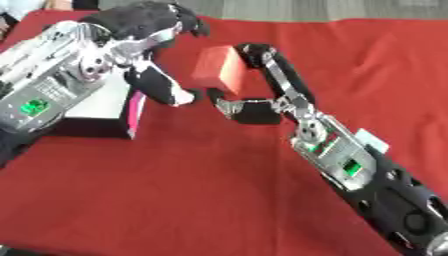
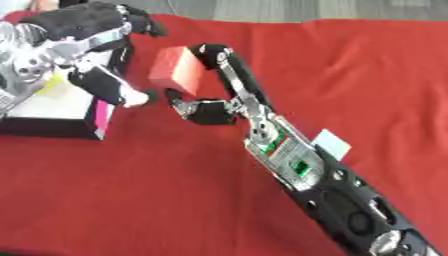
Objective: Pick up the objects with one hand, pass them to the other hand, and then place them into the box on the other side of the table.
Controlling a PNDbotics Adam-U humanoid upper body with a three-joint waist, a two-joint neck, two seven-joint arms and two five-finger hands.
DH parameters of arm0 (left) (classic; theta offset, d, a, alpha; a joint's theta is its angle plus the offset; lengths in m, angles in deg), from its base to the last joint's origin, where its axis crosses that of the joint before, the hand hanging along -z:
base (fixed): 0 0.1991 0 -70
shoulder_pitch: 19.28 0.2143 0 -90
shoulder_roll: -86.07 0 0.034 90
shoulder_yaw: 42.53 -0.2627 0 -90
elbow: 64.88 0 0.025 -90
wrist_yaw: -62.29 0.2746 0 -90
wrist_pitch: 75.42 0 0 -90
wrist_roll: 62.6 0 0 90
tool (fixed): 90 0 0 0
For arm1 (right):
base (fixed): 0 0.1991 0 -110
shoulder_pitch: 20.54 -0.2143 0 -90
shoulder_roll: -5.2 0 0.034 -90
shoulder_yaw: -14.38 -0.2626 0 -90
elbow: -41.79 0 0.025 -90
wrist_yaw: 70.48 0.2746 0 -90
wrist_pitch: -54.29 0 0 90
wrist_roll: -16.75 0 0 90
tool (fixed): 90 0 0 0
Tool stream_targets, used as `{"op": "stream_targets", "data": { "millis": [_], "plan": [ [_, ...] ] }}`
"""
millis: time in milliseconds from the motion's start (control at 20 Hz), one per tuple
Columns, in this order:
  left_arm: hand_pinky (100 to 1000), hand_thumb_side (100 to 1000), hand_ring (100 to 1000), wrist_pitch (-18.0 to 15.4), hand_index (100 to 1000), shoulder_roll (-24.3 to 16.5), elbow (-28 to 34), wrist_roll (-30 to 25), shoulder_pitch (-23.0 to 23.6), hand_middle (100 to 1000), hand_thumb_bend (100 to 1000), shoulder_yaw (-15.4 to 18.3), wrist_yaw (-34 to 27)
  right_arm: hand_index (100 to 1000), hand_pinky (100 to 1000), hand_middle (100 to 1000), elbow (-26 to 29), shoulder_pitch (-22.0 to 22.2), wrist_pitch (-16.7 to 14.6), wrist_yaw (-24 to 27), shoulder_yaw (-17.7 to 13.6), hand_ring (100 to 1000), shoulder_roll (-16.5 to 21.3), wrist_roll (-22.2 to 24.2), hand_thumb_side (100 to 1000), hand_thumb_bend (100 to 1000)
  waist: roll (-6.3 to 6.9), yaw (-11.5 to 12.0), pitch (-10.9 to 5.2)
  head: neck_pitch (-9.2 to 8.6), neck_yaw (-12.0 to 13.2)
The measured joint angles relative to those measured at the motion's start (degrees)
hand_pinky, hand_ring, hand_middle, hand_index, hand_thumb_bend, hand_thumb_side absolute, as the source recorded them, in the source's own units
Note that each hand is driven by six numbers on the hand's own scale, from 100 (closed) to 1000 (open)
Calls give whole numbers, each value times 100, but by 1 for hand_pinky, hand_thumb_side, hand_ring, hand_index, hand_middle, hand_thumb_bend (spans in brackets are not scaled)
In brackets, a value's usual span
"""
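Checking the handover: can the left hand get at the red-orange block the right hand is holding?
Probably yes. The left hand is open just beside the red-orange rectangular block, nothing between them; the right hand grips the block's far side, leaving the near face free.

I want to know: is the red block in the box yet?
No. The red block is outside the box, held by the right hand.

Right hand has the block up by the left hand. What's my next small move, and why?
Probably ease the left hand onto the red block: the right hand holds it beside the left fingers, which are not yet round it. The box sits under the left arm.
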Motion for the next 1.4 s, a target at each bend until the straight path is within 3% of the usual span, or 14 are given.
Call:
{"op": "stream_targets", "data": {
  "millis": [300, 750, 1400],
  "plan": [
    [788, 269, 841, 41, 890, 52, -67, 140, -8, 786, 290, -75, -31, 580, 800, 504, 1, -3, -10, -9, 8, 635, 6, 40, 100, 100, 0, 0, 0, -25, 3],
    [799, 282, 843, -4, 871, 99, -106, 229, -10, 783, 244, -154, -213, 580, 801, 504, 2, -6, -44, -17, -11, 636, 58, 182, 100, 100, 0, 1, 0, -25, 7],
    [805, 304, 851, -266, 870, -178, 220, 10, 105, 787, 393, -108, -481, 582, 804, 506, -27, -9, -117, -166, 63, 638, 46, 473, 100, 100, 0, 8, 0, -25, 9]
  ]
}}
